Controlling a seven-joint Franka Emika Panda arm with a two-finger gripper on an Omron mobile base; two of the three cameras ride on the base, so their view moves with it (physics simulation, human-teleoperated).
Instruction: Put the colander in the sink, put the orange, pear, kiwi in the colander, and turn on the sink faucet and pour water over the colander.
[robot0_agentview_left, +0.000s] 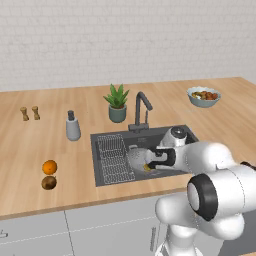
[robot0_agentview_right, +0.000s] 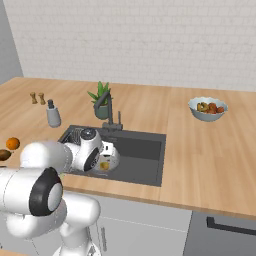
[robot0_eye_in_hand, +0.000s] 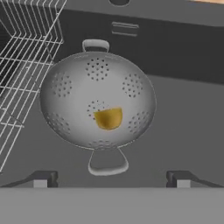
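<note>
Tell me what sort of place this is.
A simulated home kitchen: a wooden counter with a recessed sink and faucet, a colander in the basin, a fruit bowl.

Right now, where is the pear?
The pear lies inside the colander in the sink, right of the wire rack in the hand view.

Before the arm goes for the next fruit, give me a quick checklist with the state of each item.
1. Colander sits in the sink: ok.
2. Pear lies in the colander: ok.
3. Gripper open and empty above the colander: ok.
4. Orange in the colander: not ok, it is on the counter.
5. Kiwi in the colander: not ok, it is beside the orange.
6. Sink faucet running: not ok, no water seen.
</note>
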